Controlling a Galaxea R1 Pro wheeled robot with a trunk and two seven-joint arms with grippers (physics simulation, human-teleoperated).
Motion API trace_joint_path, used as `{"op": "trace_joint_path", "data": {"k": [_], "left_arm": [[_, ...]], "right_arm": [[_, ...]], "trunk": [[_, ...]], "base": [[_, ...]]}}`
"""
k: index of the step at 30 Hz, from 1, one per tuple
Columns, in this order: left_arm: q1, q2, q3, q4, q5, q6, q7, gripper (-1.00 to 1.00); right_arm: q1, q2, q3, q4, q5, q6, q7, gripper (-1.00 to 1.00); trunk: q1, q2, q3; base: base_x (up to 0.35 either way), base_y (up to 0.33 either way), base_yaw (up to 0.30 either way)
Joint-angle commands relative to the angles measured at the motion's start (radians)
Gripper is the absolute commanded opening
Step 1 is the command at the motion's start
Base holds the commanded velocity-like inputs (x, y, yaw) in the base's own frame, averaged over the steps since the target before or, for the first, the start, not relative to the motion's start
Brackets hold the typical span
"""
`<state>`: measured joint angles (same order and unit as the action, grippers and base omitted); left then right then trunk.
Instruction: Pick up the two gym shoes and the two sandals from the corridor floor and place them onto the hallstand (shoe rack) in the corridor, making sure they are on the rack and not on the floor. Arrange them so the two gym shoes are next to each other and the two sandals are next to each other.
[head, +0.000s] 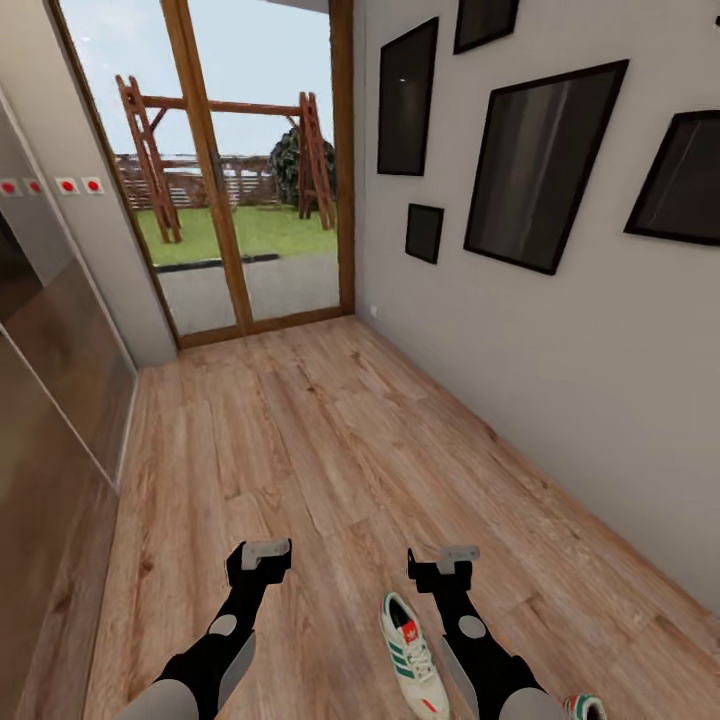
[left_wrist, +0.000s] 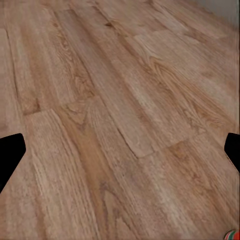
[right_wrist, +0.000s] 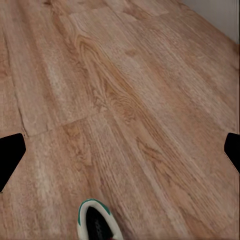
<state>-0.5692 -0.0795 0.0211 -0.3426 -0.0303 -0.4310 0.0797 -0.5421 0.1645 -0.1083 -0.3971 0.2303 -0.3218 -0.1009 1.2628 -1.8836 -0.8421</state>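
Ahead of us the light brown wood-plank floor (head: 330, 440) lies open to the glass door (head: 250, 160). One white green-striped sneaker (head: 413, 652) lies between our arms; a grey wall (head: 560, 380) bounds the right.

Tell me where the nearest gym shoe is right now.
In the head view the gym shoe lies on the corridor floor between the two arms, just beside the right arm; its heel also shows in the right wrist view.

Head view bright and even, daylight coming through the glass door (head: 250, 170). Shadows on the corridor floor (head: 330, 450) are faint. Dark wall frames (head: 540, 165) show soft sheen. Straight lines lean toward the edges, wide-angle. Both wrist views soft, wood grain slightly blurred.
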Motion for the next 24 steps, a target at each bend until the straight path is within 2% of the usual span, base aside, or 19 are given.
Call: {"op": "trace_joint_path", "data": {"k": [1, 24], "left_arm": [[0.000, 0.000, 0.002, 0.000, -0.003, -0.003, 0.003, 1.00], [-0.001, 0.000, 0.002, 0.000, -0.003, -0.003, 0.003, 1.00]], "right_arm": [[-0.001, 0.001, -0.007, 0.001, 0.010, -0.003, -0.002, 1.00], [-0.001, 0.001, -0.007, 0.001, 0.010, -0.003, -0.002, 1.00]], "trunk": [[0.000, 0.000, -0.001], [0.000, 0.000, -0.001]], "base": [[0.000, 0.000, -0.261], [0.000, 0.000, -0.261]]}}
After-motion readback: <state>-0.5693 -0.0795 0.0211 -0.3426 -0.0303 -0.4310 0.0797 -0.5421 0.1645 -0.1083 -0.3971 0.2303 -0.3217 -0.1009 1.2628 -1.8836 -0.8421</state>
